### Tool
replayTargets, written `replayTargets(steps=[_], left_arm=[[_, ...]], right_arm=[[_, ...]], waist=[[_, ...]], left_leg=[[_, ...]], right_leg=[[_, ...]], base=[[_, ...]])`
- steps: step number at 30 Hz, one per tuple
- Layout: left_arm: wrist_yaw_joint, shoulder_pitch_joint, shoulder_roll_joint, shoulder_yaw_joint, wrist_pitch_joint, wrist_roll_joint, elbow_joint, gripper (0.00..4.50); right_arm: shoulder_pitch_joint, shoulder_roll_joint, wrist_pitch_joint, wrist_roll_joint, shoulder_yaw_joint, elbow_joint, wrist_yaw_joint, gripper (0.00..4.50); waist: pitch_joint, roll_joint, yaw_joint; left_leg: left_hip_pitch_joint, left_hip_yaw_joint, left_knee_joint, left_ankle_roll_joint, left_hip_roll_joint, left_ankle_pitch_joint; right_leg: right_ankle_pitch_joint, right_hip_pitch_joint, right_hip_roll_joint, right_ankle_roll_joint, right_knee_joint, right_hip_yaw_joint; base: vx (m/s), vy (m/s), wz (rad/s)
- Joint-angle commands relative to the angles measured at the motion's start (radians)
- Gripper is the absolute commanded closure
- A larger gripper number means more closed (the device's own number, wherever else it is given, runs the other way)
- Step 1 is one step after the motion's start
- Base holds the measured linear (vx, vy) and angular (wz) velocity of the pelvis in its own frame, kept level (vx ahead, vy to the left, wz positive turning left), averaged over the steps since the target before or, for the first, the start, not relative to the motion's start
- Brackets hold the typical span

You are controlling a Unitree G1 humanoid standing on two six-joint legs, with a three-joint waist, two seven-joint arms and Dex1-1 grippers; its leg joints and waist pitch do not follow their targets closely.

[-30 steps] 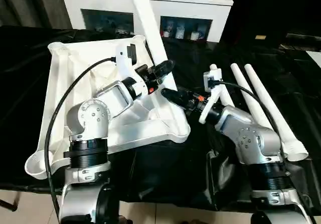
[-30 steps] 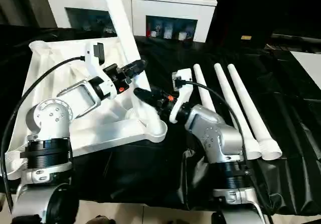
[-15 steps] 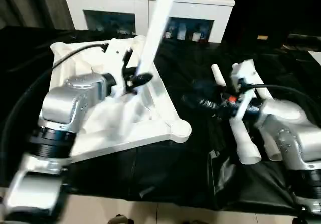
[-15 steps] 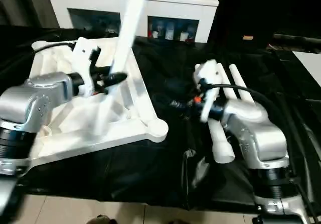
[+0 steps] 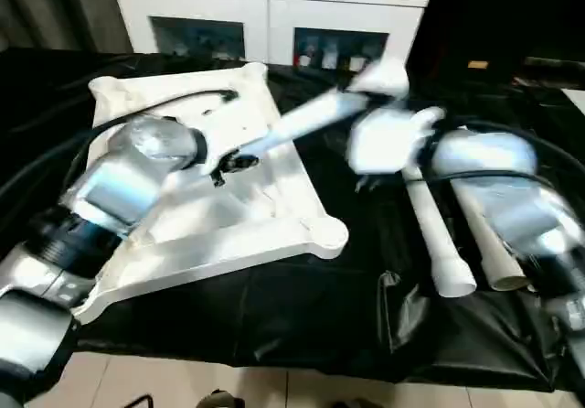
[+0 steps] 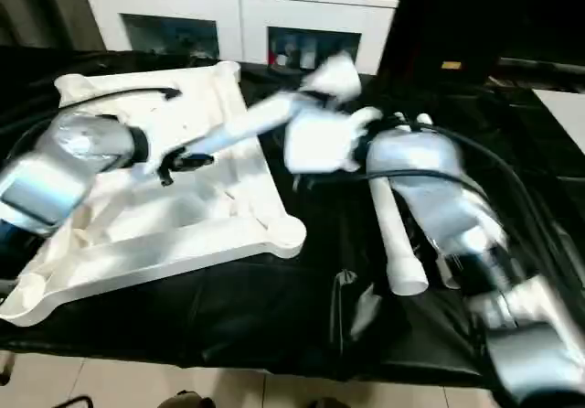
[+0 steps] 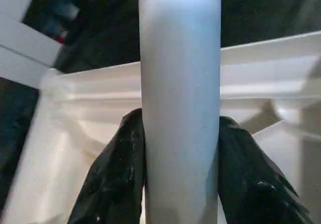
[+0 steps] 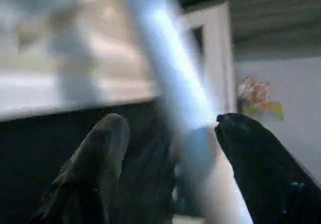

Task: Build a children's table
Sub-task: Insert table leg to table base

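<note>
Step in hand: fitting the first leg (image 7: pixel 179 98) to the tabletop (image 5: pixel 239 234); judged from the layout, none of the corner sockets yet carries a leg.
Tabletop: lies underside up on the black-draped table (image 5: pixel 302 326), ribs showing, left of centre; its near right socket (image 5: pixel 326 234) is bare.
Held leg: slants across the tabletop's right edge, blurred, from the left gripper toward the right gripper.
Left gripper (image 7: pixel 180 169): jaws closed on the leg, one black finger (image 7: pixel 118 176) pressed to each side of the tube.
Right gripper (image 8: pixel 173 169): jaws stand wide, the fingers apart on either side of the leg; no contact with it can be made out.
Spare legs (image 5: pixel 437 234): lie side by side on the cloth to the right of the tabletop, well apart from the sockets.
Background: a white cabinet (image 5: pixel 270 10) stands behind the table.
Next move calls for: bringing the leg's end over a socket, probably steadied by the right gripper, then turning the tube upright so that it seats squarely.
Risk: the leg is gripped at a single point, so it may swing or slip as it is turned.
</note>
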Motion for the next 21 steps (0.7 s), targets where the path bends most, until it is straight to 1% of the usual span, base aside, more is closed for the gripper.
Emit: replayTargets(steps=[1,2,3,4,5,6,7,8,9,10,11,12,13,15,17,21], left_arm=[[0.003,-0.031,0.010,-0.018,-0.014,0.038,-0.012,2.84],[0.003,-0.031,0.010,-0.018,-0.014,0.038,-0.012,2.84],[-0.001,-0.031,0.011,-0.019,-0.014,0.046,-0.019,2.84],[-0.005,-0.031,0.012,-0.020,-0.010,0.055,-0.032,2.84],[-0.008,-0.032,0.013,-0.023,-0.011,0.061,-0.037,2.84],[-0.012,-0.032,0.016,-0.027,-0.015,0.076,-0.041,2.84],[-0.017,-0.029,0.014,-0.028,-0.016,0.084,-0.046,2.84],[-0.019,-0.027,0.012,-0.028,-0.015,0.085,-0.048,2.84],[-0.021,-0.021,0.005,-0.029,-0.015,0.087,-0.045,2.84],[-0.021,-0.020,0.003,-0.030,-0.016,0.088,-0.044,2.84],[-0.021,-0.018,0.001,-0.032,-0.016,0.093,-0.042,2.84],[-0.016,-0.010,-0.009,-0.030,-0.018,0.099,-0.026,2.84],[-0.014,-0.008,-0.011,-0.030,-0.019,0.101,-0.021,2.84],[-0.009,-0.007,-0.015,-0.029,-0.021,0.104,-0.007,2.84],[0.004,-0.006,-0.023,-0.026,-0.027,0.112,0.020,2.84],[0.040,0.001,-0.041,-0.015,-0.054,0.138,0.087,2.84]], right_arm=[[-0.049,0.014,0.018,-0.042,0.018,0.080,-0.034,0.90],[-0.050,0.015,0.017,-0.044,0.018,0.082,-0.036,0.90],[-0.066,0.024,0.010,-0.066,0.022,0.112,-0.063,0.76],[-0.094,0.036,0.024,-0.127,0.046,0.160,-0.113,0.68],[-0.107,0.040,0.019,-0.153,0.058,0.182,-0.142,0.63],[-0.131,0.054,0.009,-0.179,0.070,0.228,-0.194,0.62],[-0.146,0.066,-0.009,-0.192,0.073,0.262,-0.232,0.62],[-0.152,0.071,-0.019,-0.199,0.075,0.276,-0.250,0.62],[-0.161,0.083,-0.039,-0.212,0.085,0.305,-0.271,0.62],[-0.164,0.085,-0.044,-0.215,0.087,0.311,-0.275,0.62],[-0.167,0.087,-0.051,-0.225,0.093,0.319,-0.284,0.62],[-0.168,0.100,-0.090,-0.215,0.088,0.325,-0.299,0.62],[-0.167,0.102,-0.104,-0.212,0.087,0.324,-0.303,0.62],[-0.167,0.104,-0.119,-0.209,0.085,0.320,-0.305,0.62],[-0.170,0.108,-0.137,-0.202,0.079,0.320,-0.316,0.62],[-0.190,0.108,-0.179,-0.211,0.071,0.355,-0.380,0.62]], waist=[[-0.082,0.008,-0.003],[-0.082,0.008,-0.007],[-0.082,0.008,-0.007],[-0.082,0.005,-0.009],[-0.083,0.008,-0.012],[-0.082,0.008,-0.015],[-0.082,0.003,-0.016],[-0.082,0.003,-0.019],[-0.082,0.004,-0.017],[-0.081,0.005,-0.019],[-0.083,0.005,-0.020],[-0.084,-0.001,-0.020],[-0.084,0.002,-0.019],[-0.084,0.000,-0.019],[-0.084,0.001,-0.018],[-0.084,0.002,-0.019]], left_leg=[[0.021,-0.018,-0.063,0.009,0.038,-0.158],[0.021,-0.019,-0.063,0.009,0.038,-0.158],[0.022,-0.019,-0.062,0.005,0.039,-0.160],[0.020,-0.019,-0.062,0.004,0.038,-0.157],[0.020,-0.019,-0.062,-0.001,0.036,-0.152],[0.021,-0.018,-0.060,-0.005,0.036,-0.159],[0.021,-0.018,-0.060,-0.005,0.037,-0.159],[0.019,-0.018,-0.060,-0.006,0.035,-0.160],[0.021,-0.018,-0.060,-0.009,0.037,-0.170],[0.020,-0.019,-0.060,-0.011,0.037,-0.171],[0.021,-0.018,-0.060,-0.011,0.037,-0.172],[0.020,-0.017,-0.059,-0.007,0.038,-0.165],[0.020,-0.017,-0.059,-0.001,0.037,-0.157],[0.019,-0.016,-0.058,0.007,0.037,-0.151],[0.019,-0.016,-0.057,0.013,0.037,-0.154],[0.021,-0.017,-0.058,0.007,0.036,-0.170]], right_leg=[[-0.073,0.062,-0.041,-0.273,-0.046,0.038],[-0.077,0.061,-0.040,-0.279,-0.046,0.037],[-0.079,0.059,-0.041,-0.281,-0.044,0.037],[-0.077,0.061,-0.039,-0.281,-0.043,0.037],[-0.075,0.060,-0.038,-0.286,-0.042,0.035],[-0.080,0.059,-0.038,-0.286,-0.044,0.036],[-0.082,0.060,-0.040,-0.285,-0.045,0.037],[-0.096,0.060,-0.040,-0.285,-0.044,0.036],[-0.106,0.060,-0.041,-0.280,-0.046,0.037],[-0.109,0.059,-0.040,-0.280,-0.045,0.037],[-0.093,0.060,-0.038,-0.278,-0.043,0.037],[-0.081,0.060,-0.038,-0.279,-0.042,0.037],[-0.067,0.060,-0.038,-0.280,-0.040,0.037],[-0.055,0.061,-0.038,-0.283,-0.039,0.037],[-0.059,0.061,-0.038,-0.284,-0.039,0.037],[-0.084,0.058,-0.037,-0.279,-0.041,0.037]], base=[[0.000,0.000,0.00],[0.000,0.000,0.00],[0.000,0.000,0.00],[0.000,0.000,0.00],[0.000,0.000,0.00],[0.000,0.000,0.00],[0.000,0.000,0.00],[0.000,0.000,0.00],[0.000,0.000,0.00],[0.000,0.000,0.00],[0.000,0.000,0.00],[0.000,0.000,0.00],[0.000,0.000,0.00],[0.000,0.000,0.00],[0.000,0.000,0.00],[0.000,0.000,0.00]])
